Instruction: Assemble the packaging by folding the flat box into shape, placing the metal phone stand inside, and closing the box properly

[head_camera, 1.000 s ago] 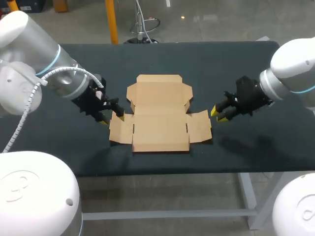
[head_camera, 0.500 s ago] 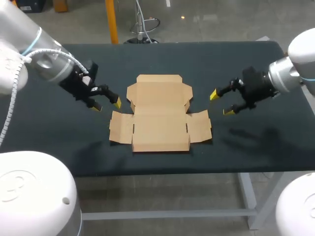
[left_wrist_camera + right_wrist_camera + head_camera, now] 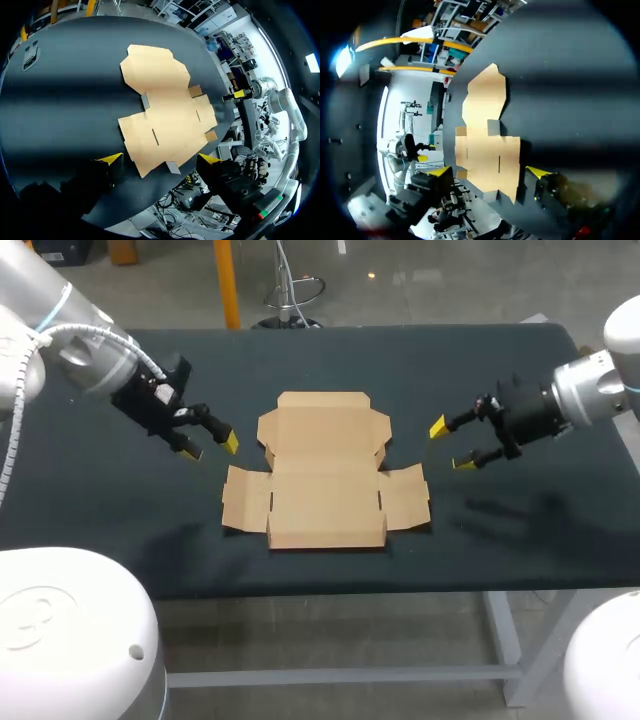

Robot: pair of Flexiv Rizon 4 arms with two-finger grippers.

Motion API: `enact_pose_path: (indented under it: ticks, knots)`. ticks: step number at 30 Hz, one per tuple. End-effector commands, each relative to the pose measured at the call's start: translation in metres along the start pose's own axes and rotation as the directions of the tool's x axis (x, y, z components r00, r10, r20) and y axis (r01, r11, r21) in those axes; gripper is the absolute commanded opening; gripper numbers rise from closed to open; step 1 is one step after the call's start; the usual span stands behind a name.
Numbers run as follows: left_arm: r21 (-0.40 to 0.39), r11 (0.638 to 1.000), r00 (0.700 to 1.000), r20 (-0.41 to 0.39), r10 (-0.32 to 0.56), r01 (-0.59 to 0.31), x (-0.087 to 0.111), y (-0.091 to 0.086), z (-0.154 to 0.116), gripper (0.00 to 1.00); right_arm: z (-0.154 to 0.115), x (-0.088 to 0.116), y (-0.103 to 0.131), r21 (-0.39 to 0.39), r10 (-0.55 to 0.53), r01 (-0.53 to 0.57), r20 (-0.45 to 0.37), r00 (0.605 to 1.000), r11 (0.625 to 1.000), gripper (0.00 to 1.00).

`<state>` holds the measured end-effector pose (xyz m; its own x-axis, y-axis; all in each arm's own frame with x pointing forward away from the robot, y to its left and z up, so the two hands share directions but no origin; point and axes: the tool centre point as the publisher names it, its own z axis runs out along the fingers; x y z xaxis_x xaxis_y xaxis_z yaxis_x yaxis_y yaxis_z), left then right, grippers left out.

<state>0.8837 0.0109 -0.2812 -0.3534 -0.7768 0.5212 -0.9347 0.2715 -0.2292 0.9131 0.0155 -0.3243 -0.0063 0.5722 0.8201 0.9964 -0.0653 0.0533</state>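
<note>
Left gripper (image 3: 211, 447): fingers spread wide, nothing between them, touching nothing; it hangs above the dark table (image 3: 330, 360) just off the left side of the flat box (image 3: 325, 475), clear of the cardboard. Left arm: comes in from the far left corner and slopes down towards the middle, with the yellow tips pointing at the box. In the left wrist view the same gripper (image 3: 160, 159) shows both tips well apart, with the near end of the flat box (image 3: 160, 105) seen between and ahead of them. Right gripper (image 3: 451, 445): fingers likewise wide, empty, held off the right side of the box with bare table between. Right arm: comes in from the right edge, lying nearly level, tips pointing towards the box. The right wrist view has this gripper (image 3: 488, 172) open with the box (image 3: 487, 145) ahead of it. Flat box: brown cardboard, unfolded, lying flat at the table's middle between the two grippers; the lid panel lies towards the far side and a side flap juts out left and right of the near panel.
</note>
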Motion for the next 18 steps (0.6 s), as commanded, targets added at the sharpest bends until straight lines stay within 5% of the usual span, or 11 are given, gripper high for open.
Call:
enact_pose_path:
  ticks: [1,18]
  knots:
    - [0.012,0.999,0.999,0.007,-0.04,0.04,-0.001,0.002,0.005,1.0,-0.001,-0.002,0.001,0.005,-0.002,0.002,-0.039,0.999,1.0,1.0]
    - [0.017,0.996,0.979,-0.183,-0.086,0.091,-0.031,-0.054,-0.003,1.0,0.021,-0.001,0.056,0.011,-0.04,0.041,-0.09,0.995,0.999,1.0]
